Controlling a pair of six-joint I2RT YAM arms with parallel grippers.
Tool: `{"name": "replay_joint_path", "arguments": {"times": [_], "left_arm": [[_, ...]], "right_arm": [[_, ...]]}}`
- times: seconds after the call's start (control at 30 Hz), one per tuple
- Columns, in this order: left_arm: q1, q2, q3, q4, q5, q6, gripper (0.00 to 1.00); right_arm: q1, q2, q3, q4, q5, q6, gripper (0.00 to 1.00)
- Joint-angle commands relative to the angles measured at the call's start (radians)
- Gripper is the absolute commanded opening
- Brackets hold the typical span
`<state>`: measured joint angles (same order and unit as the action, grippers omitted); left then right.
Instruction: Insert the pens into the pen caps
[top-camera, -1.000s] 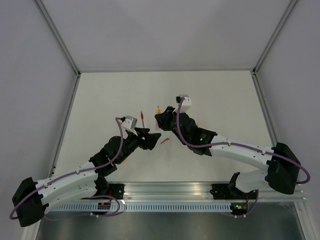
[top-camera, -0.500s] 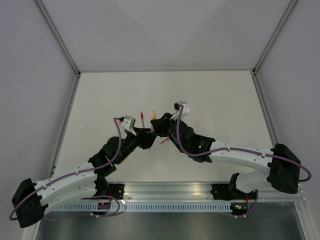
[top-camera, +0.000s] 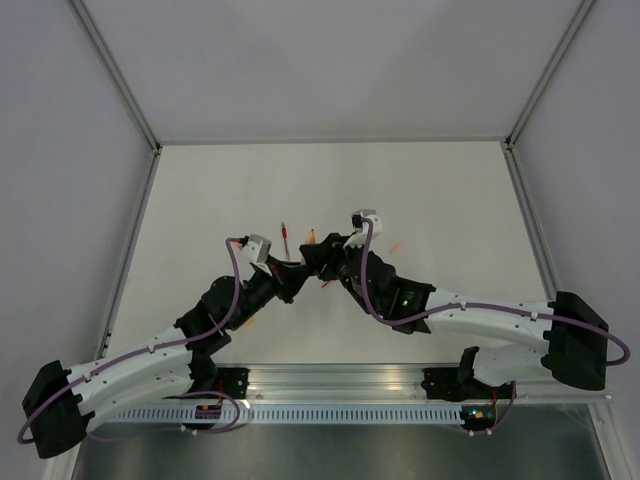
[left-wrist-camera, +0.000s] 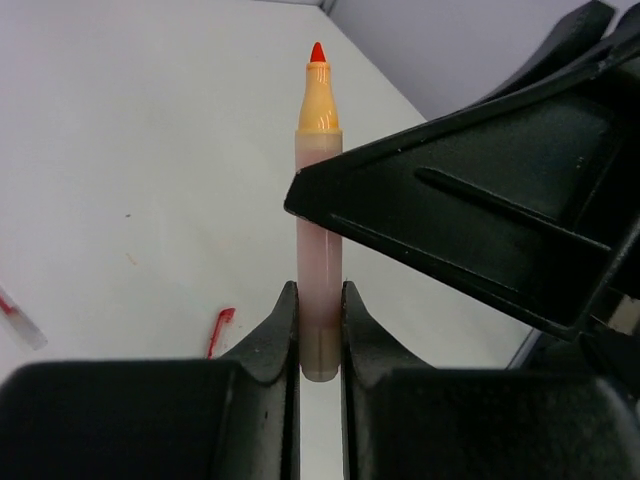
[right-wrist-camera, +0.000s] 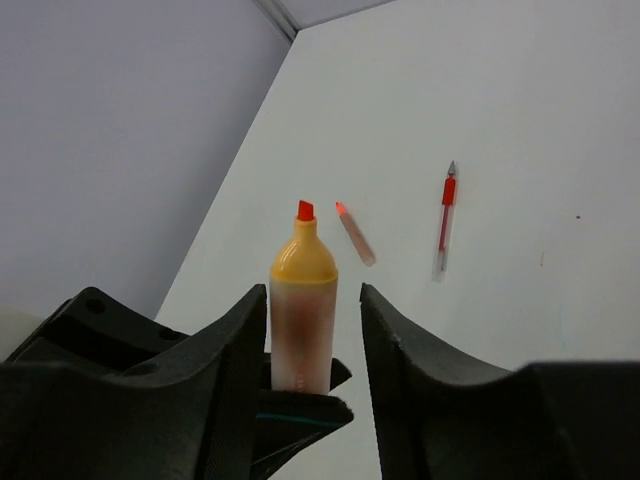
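My left gripper (left-wrist-camera: 320, 300) is shut on the lower end of the pale salmon-orange pen (left-wrist-camera: 319, 215), which stands upright with its orange tip up. My right gripper (right-wrist-camera: 315, 300) is open around the same pen (right-wrist-camera: 302, 310): the barrel rests against its left finger and a gap shows on the right. In the top view the two grippers meet at mid-table, left gripper (top-camera: 298, 272) and right gripper (top-camera: 320, 258). The dark red pen (right-wrist-camera: 446, 215) lies on the table (top-camera: 200, 190) beyond them. A short pale cap with an orange end (right-wrist-camera: 355, 233) lies near it. A small red cap (left-wrist-camera: 220, 328) lies below the grippers.
The white table is fenced by grey walls with a metal frame (top-camera: 130, 95). Both arm bases sit on the rail (top-camera: 340, 385) at the near edge. The right arm's black finger (left-wrist-camera: 470, 210) crosses close in front of the left wrist camera.
The left jaws have closed onto the orange pen. The right jaws have opened off it. The right gripper came left and nearer to meet the left one.
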<state>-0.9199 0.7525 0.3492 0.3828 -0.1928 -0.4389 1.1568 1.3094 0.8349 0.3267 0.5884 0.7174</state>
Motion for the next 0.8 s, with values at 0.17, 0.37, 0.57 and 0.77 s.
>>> {"name": "replay_joint_path", "arguments": {"times": [0.17, 0.37, 0.57, 0.77], "left_arm": [[-0.004, -0.122, -0.045, 0.177, 0.326, 0.008, 0.02], [-0.004, -0.133, -0.049, 0.234, 0.472, -0.027, 0.02], [-0.004, -0.107, -0.049, 0.294, 0.564, -0.064, 0.02], [-0.004, -0.090, -0.044, 0.327, 0.633, -0.090, 0.02]], "right_arm": [[0.006, -0.245, -0.186, 0.230, -0.059, -0.220, 0.56], [0.006, -0.357, -0.269, 0.314, -0.206, -0.297, 0.52], [0.006, -0.394, -0.306, 0.370, -0.372, -0.302, 0.44], [0.006, -0.372, -0.303, 0.382, -0.470, -0.309, 0.39]]}}
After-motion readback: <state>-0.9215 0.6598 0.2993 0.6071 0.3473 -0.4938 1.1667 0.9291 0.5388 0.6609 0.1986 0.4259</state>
